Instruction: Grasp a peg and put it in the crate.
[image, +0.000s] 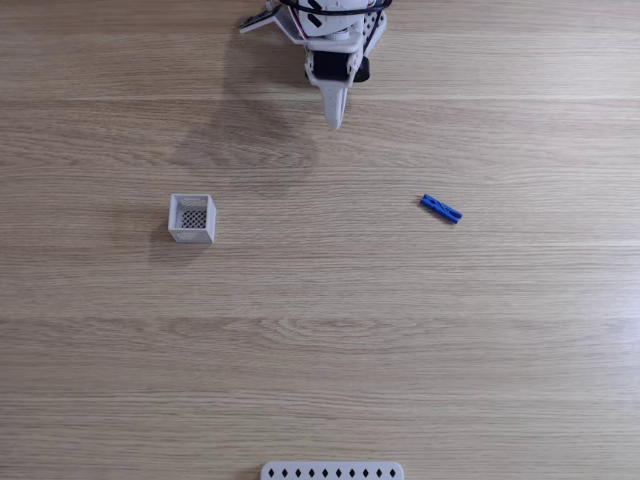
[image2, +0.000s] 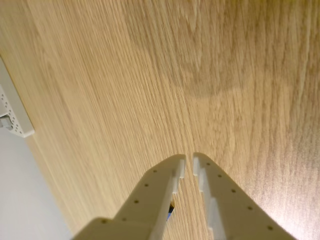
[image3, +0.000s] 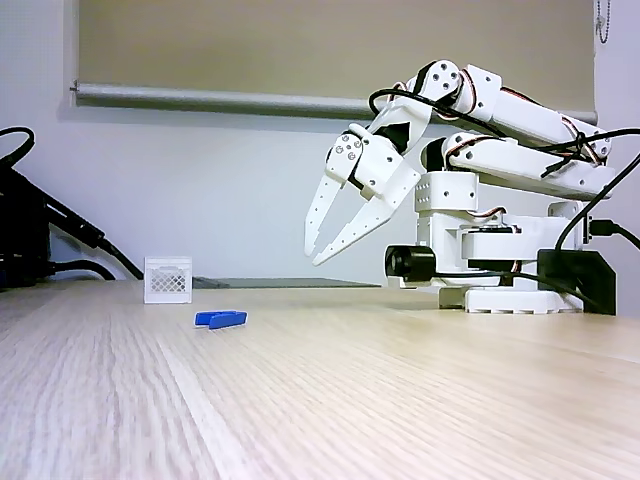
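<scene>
The blue peg lies flat on the wooden table, right of centre in a fixed view, and shows low on the table in the side-on fixed view. A sliver of blue peeks out under one finger in the wrist view. The white crate stands upright on the left, open top up; it also shows as the crate. My gripper hangs in the air above the table near the arm's base, far from both, its jaws almost touching with nothing between them.
A flat white strip with diamond holes lies at the table's front edge. The arm's base and its cables sit at the back. Black cables lie at the left in the side-on view.
</scene>
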